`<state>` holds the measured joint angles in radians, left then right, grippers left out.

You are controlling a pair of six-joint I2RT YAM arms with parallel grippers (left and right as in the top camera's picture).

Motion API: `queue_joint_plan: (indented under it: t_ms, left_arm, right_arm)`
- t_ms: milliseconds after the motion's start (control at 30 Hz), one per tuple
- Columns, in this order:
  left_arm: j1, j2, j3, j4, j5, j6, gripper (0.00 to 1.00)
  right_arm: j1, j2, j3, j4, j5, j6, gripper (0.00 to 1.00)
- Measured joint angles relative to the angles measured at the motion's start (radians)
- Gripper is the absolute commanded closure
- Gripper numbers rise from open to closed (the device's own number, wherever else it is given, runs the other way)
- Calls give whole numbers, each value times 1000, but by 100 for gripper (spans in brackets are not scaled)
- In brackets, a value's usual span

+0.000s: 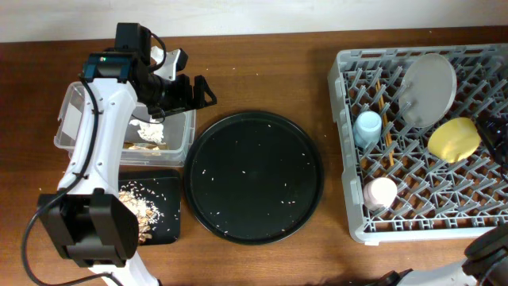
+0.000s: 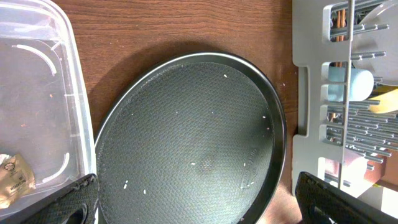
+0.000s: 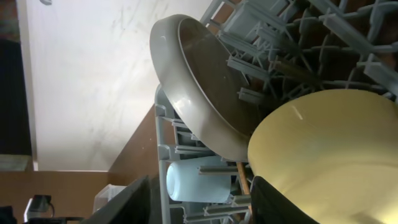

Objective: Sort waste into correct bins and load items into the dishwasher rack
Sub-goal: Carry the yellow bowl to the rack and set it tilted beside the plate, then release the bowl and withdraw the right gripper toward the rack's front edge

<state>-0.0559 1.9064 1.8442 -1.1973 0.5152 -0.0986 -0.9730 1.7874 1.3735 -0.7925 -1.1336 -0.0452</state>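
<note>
The grey lattice rack [image 1: 343, 159], right on the tabletop [image 1: 262, 63], holds a pale plate [image 1: 429, 87], yellow bowl [image 1: 454, 139], blue cup [image 1: 367, 127] and pink cup [image 1: 379, 192]; the right tool [image 3: 200, 186] is released beside the bowl, and the left tool [image 2: 196, 205] is released near the clear tub [image 1: 67, 119].

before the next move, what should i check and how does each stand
1. Left gripper open, empty: ok.
2. Gold-brown wrapper inside clear tub: ok.
3. Food scraps in small black tray: ok.
4. Blue cup, pink cup, plate, yellow bowl in rack: ok.
5. Round black tray free of crumbs: not ok, rice crumbs remain.
6. Right gripper open: ok.
</note>
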Motion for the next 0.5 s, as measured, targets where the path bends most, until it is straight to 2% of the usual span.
queue_joint_plan:
  t_ms: [33, 67, 100, 367, 500]
  left_arm:
    - [0, 0, 0, 0, 0, 0, 0]
    - [0, 0, 0, 0, 0, 0, 0]
    - [0, 0, 0, 0, 0, 0, 0]
    - [0, 0, 0, 0, 0, 0, 0]
    - [0, 0, 0, 0, 0, 0, 0]
  right_arm:
    - [0, 0, 0, -2, -8, 1, 14]
    - [0, 0, 0, -3, -12, 9, 5]
    - [0, 0, 1, -4, -17, 7, 2]
    - [8, -2, 3, -47, -31, -23, 2]
    - [77, -56, 3, -52, -11, -85, 2]
